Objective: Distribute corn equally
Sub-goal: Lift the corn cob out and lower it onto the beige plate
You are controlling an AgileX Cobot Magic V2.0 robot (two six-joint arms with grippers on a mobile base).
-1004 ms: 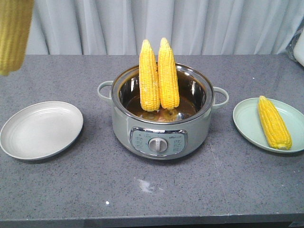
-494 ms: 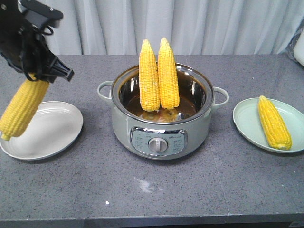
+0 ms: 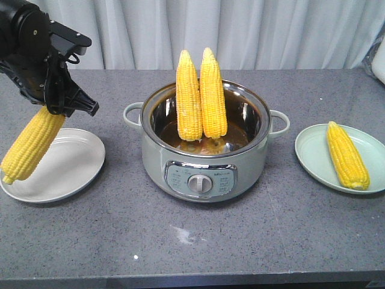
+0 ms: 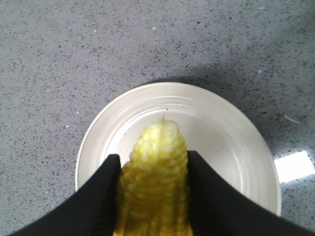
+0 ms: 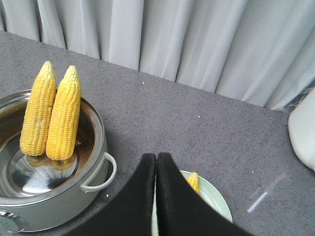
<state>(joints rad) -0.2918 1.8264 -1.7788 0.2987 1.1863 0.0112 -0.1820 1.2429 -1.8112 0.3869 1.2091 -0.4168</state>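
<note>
My left gripper [image 3: 53, 108] is shut on a yellow corn cob [image 3: 31, 146] that hangs tilted, tip down, over the left edge of the white plate [image 3: 72, 168]. In the left wrist view the cob [image 4: 155, 187] sits between the two black fingers [image 4: 98, 196] above that plate [image 4: 231, 142]. Two cobs [image 3: 200, 96] stand upright in the grey-green cooker pot [image 3: 204, 174]. Another cob [image 3: 347, 155] lies on the pale green plate [image 3: 310, 150] at the right. My right gripper [image 5: 156, 160] is shut and empty, above the table between the pot and the green plate [image 5: 216, 201].
The pot's side handles [image 3: 280, 123] stick out left and right. A grey curtain [image 3: 240, 30] hangs behind the table's back edge. A white object [image 5: 302, 132] stands at the far right. The table's front edge [image 3: 192, 280] runs along the bottom.
The left arm has come down and to the right with the cob, lowering it from the upper left corner to just over the white plate. The rest is unchanged.
</note>
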